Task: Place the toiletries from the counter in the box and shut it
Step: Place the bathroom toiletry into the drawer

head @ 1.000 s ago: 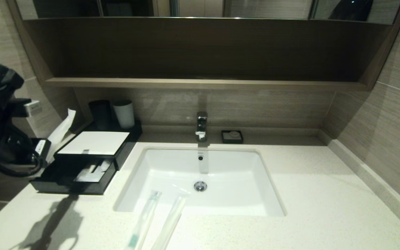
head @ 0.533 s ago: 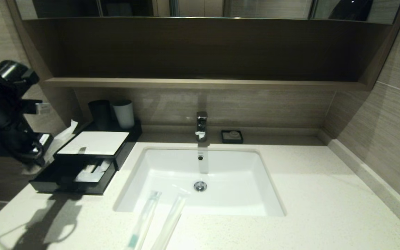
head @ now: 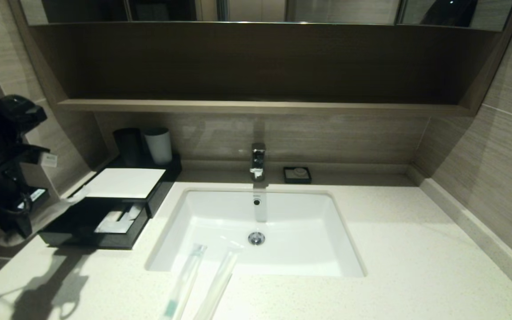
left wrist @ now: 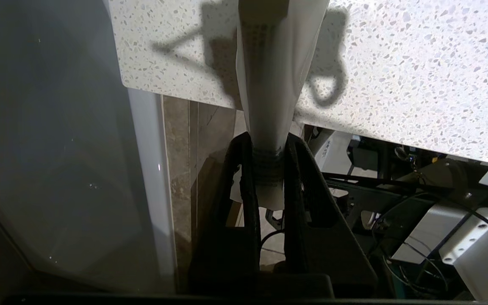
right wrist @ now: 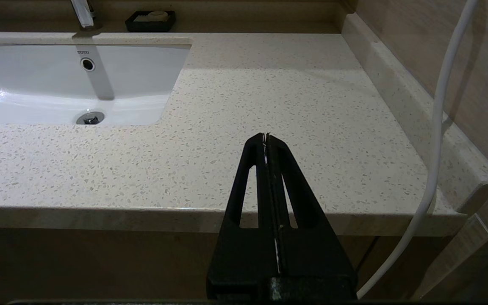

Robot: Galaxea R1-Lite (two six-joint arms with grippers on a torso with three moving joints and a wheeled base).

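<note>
Left end effector point(left wrist: 268, 146) has swung its pinched whitish packet point(left wrist: 271, 84) down beside the box point(head: 100, 222).

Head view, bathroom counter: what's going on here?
The left gripper, at the counter's left edge, is shut on one long whitish plastic-wrapped packet beside the low black box with the white top, whose front drawer stands open. Two more slim wrapped packets lie on the speckled off-white counter before the sink. The right gripper is parked, shut.
</note>
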